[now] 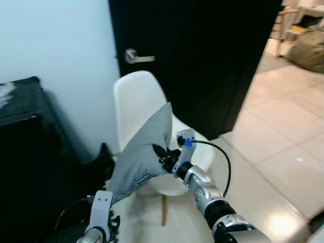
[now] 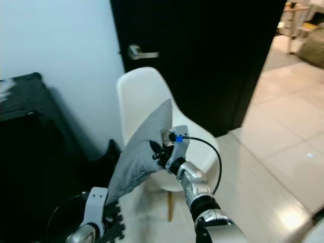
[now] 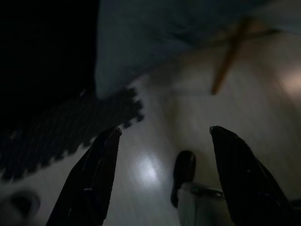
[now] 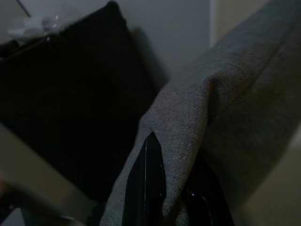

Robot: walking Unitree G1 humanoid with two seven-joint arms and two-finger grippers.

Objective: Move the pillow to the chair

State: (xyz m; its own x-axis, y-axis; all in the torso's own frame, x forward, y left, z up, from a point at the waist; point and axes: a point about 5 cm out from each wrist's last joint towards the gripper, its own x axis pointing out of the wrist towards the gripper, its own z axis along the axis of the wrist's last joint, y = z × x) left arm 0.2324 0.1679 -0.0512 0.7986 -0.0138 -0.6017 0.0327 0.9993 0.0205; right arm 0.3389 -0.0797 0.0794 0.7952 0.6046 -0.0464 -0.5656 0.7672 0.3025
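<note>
A grey fabric pillow [image 1: 140, 154] hangs tilted over the seat of a white shell chair [image 1: 136, 96] with wooden legs. My right gripper [image 1: 161, 154] is shut on the pillow's edge, pinching the cloth between its black fingers [image 4: 148, 181]. The pillow's lower corner droops past the chair's front left. My left gripper [image 3: 162, 155] hangs low at the bottom left, open, with nothing between its fingers, above the pale floor.
A black door [image 1: 202, 55] with a silver handle [image 1: 135, 56] stands behind the chair. A dark cabinet [image 1: 25, 152] fills the left side. Black foam mat pieces [image 3: 70, 127] lie on the floor. Tiled floor [image 1: 283, 147] opens to the right.
</note>
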